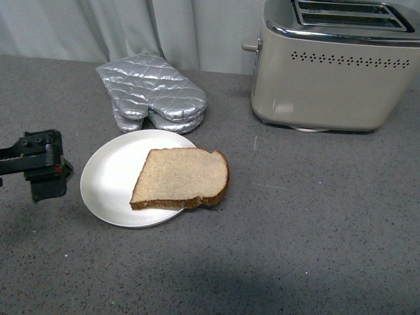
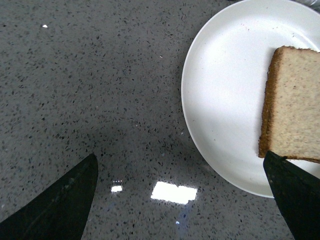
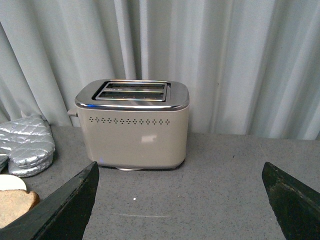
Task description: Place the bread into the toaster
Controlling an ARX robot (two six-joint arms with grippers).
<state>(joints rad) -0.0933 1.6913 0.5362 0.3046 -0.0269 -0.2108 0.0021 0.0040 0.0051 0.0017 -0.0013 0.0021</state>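
The bread (image 1: 182,177), a flat light-brown slice with a darker crust, lies on a white plate (image 1: 108,177), overhanging its right rim. The beige toaster (image 1: 335,65) with a chrome top and two empty slots stands at the back right. My left gripper (image 1: 47,172) is open and empty, low over the counter just left of the plate. In the left wrist view the gripper (image 2: 182,172) is spread wide, with the plate (image 2: 225,100) and bread (image 2: 295,110) ahead. My right gripper (image 3: 180,172) is open and empty, facing the toaster (image 3: 134,125); it is out of the front view.
A silver quilted oven mitt (image 1: 152,95) lies behind the plate, left of the toaster; it also shows in the right wrist view (image 3: 25,150). A grey curtain (image 1: 131,26) hangs behind the speckled grey counter (image 1: 295,230).
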